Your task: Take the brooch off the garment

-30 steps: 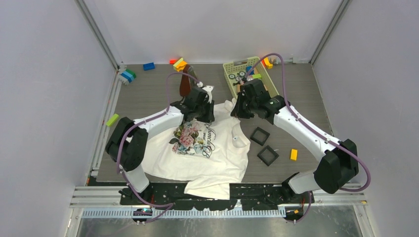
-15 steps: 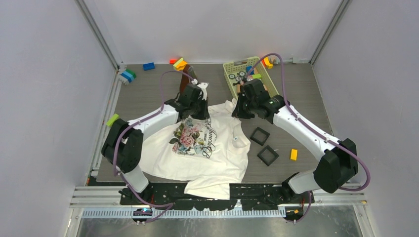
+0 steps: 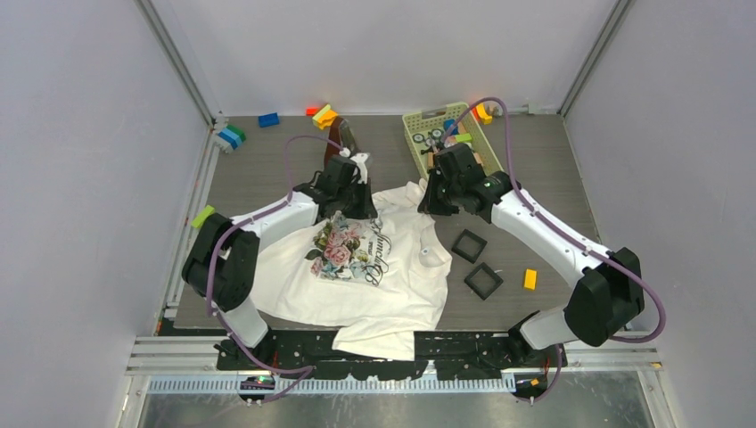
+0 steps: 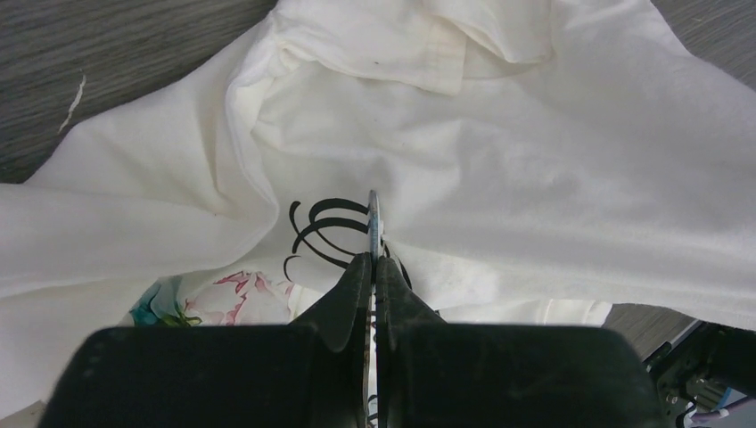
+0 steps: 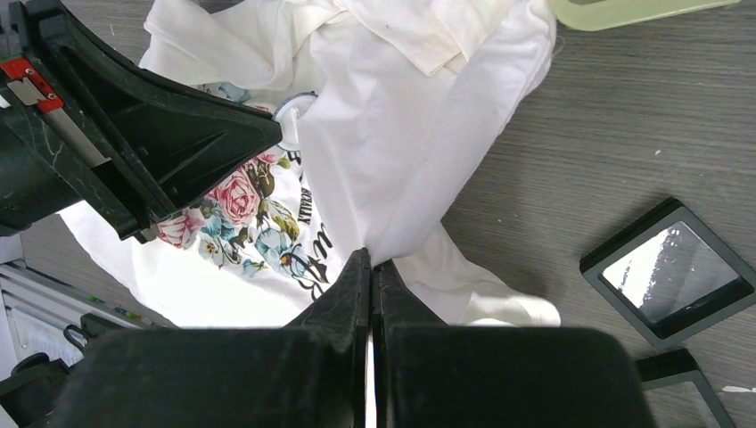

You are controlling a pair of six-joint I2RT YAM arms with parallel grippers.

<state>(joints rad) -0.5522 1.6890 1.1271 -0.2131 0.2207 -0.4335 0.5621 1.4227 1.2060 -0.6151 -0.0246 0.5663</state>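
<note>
Left gripper (image 4: 373, 263) pinched fully closed on the brooch (image 4: 373, 218), a thin silvery disc seen edge-on, standing against the black script of the floral T-shirt (image 4: 553, 152). Right gripper (image 5: 370, 260) clamped tight on a raised fold of the shirt's white cloth, near a black square tray (image 5: 673, 272) on the grey table (image 5: 579, 134)

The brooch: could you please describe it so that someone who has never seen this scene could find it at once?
Start at the white T-shirt in the middle of the table and find the black script beside its roses. There the left gripper is shut on the brooch, a thin silvery disc seen edge-on from the left wrist. Unlike the soft cloth around it, it glints.
</note>
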